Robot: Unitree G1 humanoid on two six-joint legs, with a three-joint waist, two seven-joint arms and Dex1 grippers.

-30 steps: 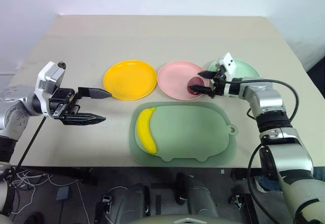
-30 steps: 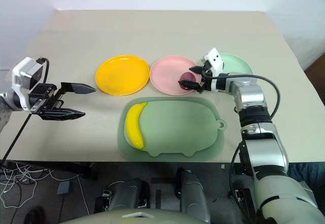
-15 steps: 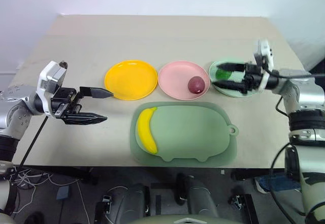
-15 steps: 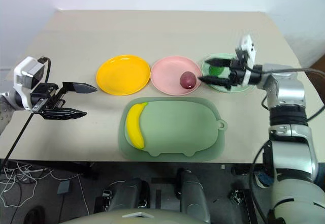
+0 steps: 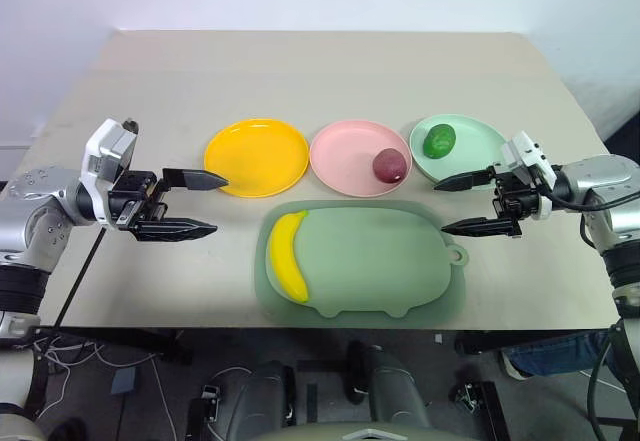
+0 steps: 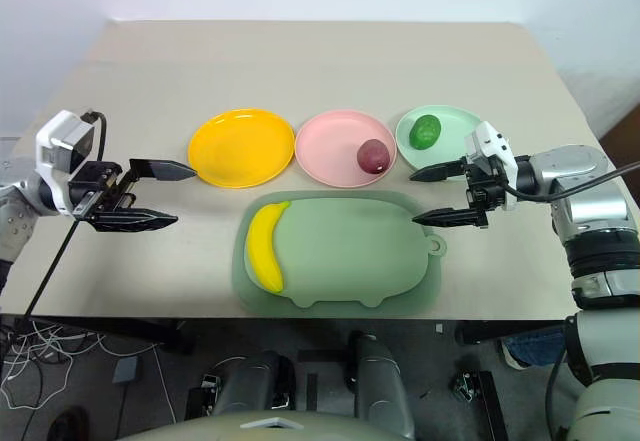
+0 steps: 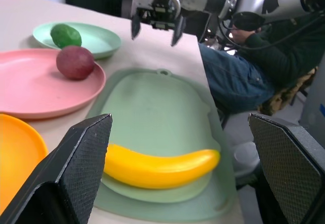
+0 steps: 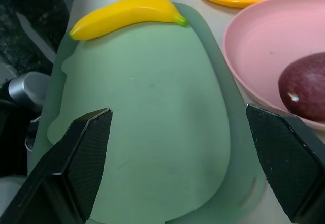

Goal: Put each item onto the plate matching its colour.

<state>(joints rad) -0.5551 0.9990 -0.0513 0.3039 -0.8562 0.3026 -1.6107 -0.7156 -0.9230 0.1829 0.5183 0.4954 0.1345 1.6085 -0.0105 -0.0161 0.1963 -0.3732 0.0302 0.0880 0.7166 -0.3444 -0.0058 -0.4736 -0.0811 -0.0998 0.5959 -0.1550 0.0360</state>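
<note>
Since we drew our spread right claw (image 5: 468, 203) off the pink plate (image 5: 350, 156), the red fruit (image 5: 389, 165) apparently rests there, left claw (image 5: 200, 204) spread for the banana (image 5: 288, 256).

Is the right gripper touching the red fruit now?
Apart. In the left eye view the right gripper, open, hangs beside the mat's edge, with bare table between it and the red fruit on the pink plate.

In the left wrist view the orange plate (image 7: 12, 155) is cut off at the lower left edge. In the right wrist view the red fruit (image 8: 304, 87) runs off the right edge. A person (image 7: 254, 66) seated beyond the desk (image 7: 147, 56) is cropped at the upper right.
</note>
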